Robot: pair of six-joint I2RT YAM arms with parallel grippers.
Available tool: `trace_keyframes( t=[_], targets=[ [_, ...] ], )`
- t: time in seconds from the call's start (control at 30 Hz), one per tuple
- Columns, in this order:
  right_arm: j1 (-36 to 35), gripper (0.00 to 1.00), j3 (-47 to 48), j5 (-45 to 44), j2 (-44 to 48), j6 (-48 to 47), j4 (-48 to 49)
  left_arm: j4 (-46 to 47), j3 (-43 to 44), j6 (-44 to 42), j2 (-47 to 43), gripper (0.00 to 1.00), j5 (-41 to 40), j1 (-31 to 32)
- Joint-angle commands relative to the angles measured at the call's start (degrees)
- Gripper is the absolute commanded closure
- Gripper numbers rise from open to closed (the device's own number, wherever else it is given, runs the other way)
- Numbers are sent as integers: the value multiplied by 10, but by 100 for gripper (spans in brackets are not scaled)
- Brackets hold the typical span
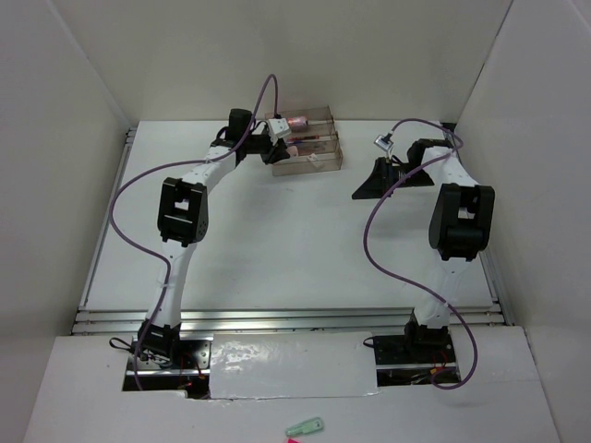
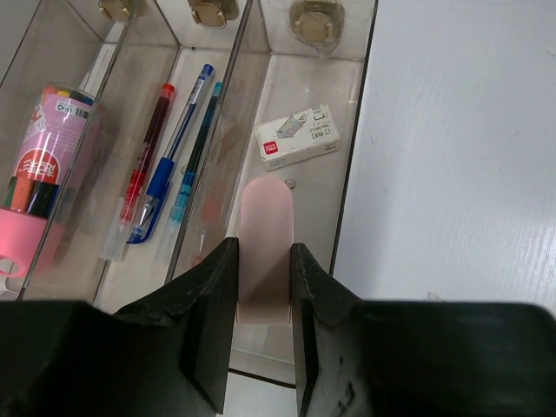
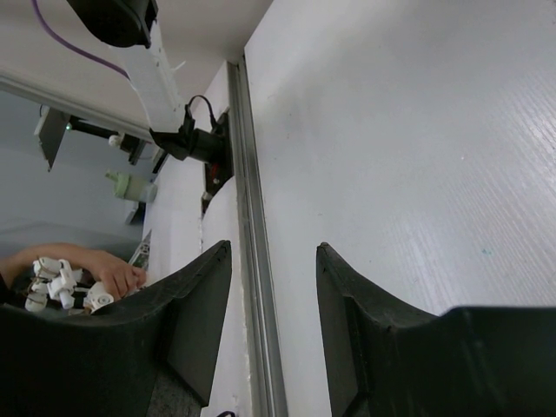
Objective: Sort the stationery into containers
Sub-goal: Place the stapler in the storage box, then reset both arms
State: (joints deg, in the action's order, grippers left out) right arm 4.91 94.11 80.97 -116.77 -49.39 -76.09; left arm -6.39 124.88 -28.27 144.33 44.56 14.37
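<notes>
The clear organiser (image 1: 319, 159) stands at the back of the table; in the left wrist view its divider walls (image 2: 228, 130) show three compartments. My left gripper (image 2: 263, 261) is shut on a pink eraser (image 2: 266, 226) and holds it over the right compartment, where a small white box (image 2: 300, 135) lies. The middle compartment holds a red pen (image 2: 148, 143) and blue pens (image 2: 178, 143). The left compartment holds a pink tube of crayons (image 2: 39, 165). My right gripper (image 3: 271, 261) is open and empty, over the table.
A metal rail (image 3: 252, 261) runs along the front table edge. A pale green clip-like item (image 1: 305, 427) lies off the table at the front. A person's hand (image 3: 104, 278) shows beyond the table edge in the right wrist view.
</notes>
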Motion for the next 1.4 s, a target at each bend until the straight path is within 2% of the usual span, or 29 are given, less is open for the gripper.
trace_keyframes(
  t=[0.0, 0.4, 0.6, 0.83, 1.07, 1.17, 1.23, 1.27, 1.3, 1.33, 1.37],
  targets=[
    [-7, 49, 1, 16, -8, -12, -64, 16, 4, -6, 10, 77, 14, -1],
    [-11, 49, 3, 14, -11, -10, -64, 19, 21, 1, 24, 72, 11, -4],
    [-14, 48, 5, 13, -13, -9, -64, 21, 20, 2, 25, 65, 7, -3],
    [-15, 45, 11, 9, -3, -8, -64, 47, 22, 19, 10, 45, -3, -4],
    [-10, 43, 33, -7, 19, 8, -64, 119, 55, 57, -29, 46, -17, -7],
    [-1, 43, 61, -34, 41, 49, -39, 166, 55, 109, -76, 48, -17, -13],
    [7, 44, 63, -99, 69, 170, 57, 172, 46, 135, -125, 49, -27, -16],
    [7, 44, 48, -134, 111, 256, 144, 160, 38, 154, -144, 49, -33, -16],
    [5, 43, 37, -176, 135, 290, 187, 139, 37, 162, -161, 49, -46, -16],
    [-2, 43, 29, -272, 185, 314, 219, 104, 41, 168, -198, 49, -86, -16],
    [-5, 41, 15, -320, 205, 328, 263, 66, 46, 177, -213, 46, -107, -15]
  ],
)
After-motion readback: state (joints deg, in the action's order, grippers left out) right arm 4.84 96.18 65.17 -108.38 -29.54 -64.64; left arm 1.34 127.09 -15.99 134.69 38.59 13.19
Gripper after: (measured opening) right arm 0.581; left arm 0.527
